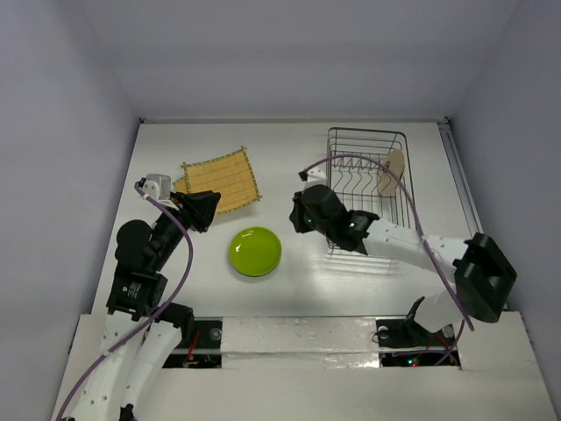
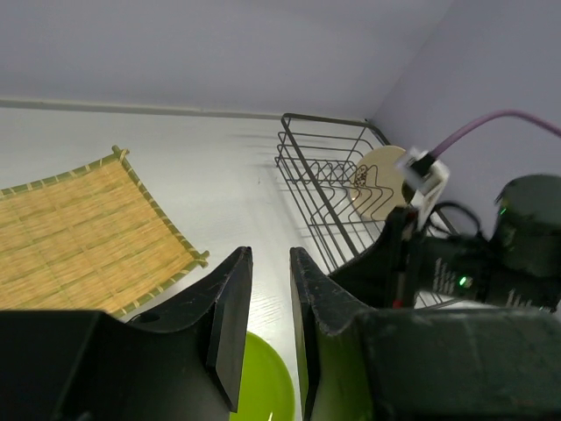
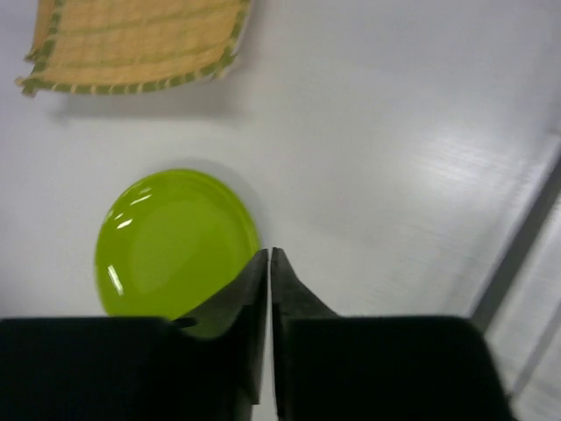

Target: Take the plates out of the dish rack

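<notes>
The dark wire dish rack (image 1: 368, 189) stands at the back right and holds one cream round plate with a dark patch (image 1: 390, 173), upright near its right side. A lime-green round plate (image 1: 255, 251) lies on the table in the middle. A yellow grid-patterned square plate (image 1: 223, 180) lies at the back left, on top of another yellow plate (image 1: 181, 184). My left gripper (image 1: 212, 204) is narrowly open and empty at the square plate's near edge. My right gripper (image 1: 298, 214) is shut and empty, just left of the rack. Its fingertips hover beside the green plate (image 3: 171, 241).
The white table is walled on the left, back and right. In the left wrist view the rack (image 2: 324, 175), the cream plate (image 2: 379, 180) and my right arm (image 2: 473, 263) lie ahead to the right. A rack wire (image 3: 517, 254) crosses the right wrist view's right side.
</notes>
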`<state>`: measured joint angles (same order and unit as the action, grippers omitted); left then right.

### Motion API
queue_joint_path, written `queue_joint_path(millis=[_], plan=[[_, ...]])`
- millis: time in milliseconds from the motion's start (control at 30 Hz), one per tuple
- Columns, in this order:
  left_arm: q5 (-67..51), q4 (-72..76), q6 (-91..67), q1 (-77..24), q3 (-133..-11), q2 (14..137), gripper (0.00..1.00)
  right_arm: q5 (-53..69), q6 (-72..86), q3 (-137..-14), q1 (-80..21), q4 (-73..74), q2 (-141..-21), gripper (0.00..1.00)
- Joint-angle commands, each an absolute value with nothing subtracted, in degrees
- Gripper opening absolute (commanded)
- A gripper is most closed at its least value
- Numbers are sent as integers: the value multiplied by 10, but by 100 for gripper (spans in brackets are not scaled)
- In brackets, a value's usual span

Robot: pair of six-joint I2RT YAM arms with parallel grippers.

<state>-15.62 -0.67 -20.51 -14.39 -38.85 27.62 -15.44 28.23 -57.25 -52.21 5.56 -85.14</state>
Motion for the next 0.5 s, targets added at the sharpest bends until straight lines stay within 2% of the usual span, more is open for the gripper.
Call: queue_joint_path(millis=[0,33,67,167,200,233,300,333,433,467], plan=[[-161,26,-207,-141,-404,272,21,-261,259,-578,-456,96,-775,3],[-162,26,-207,-141,-404,272,21,-262,254,-575,-432,98,-760,0],[-162,26,-207,-141,-404,271,21,-270,249,-573,-380,107,-746,0],[-162,26,-207,-141,-405,267,21,-296,229,-579,-310,132,-720,0],[-163,26,-207,-141,-404,267,19,-325,223,-591,-275,140,-721,0],[-163,26,-207,-141,-404,267,10,-343,221,-597,-258,146,-729,3],[-162,26,-207,-141,-405,266,4,-377,222,-613,-219,160,-744,6],[-159,25,-207,-141,-405,266,0,-384,222,-618,-212,162,-756,11],[-156,23,-207,-141,-407,266,0,-402,212,-630,-186,154,-769,27],[-157,23,-207,-141,-407,265,0,-403,208,-635,-177,154,-784,36]])
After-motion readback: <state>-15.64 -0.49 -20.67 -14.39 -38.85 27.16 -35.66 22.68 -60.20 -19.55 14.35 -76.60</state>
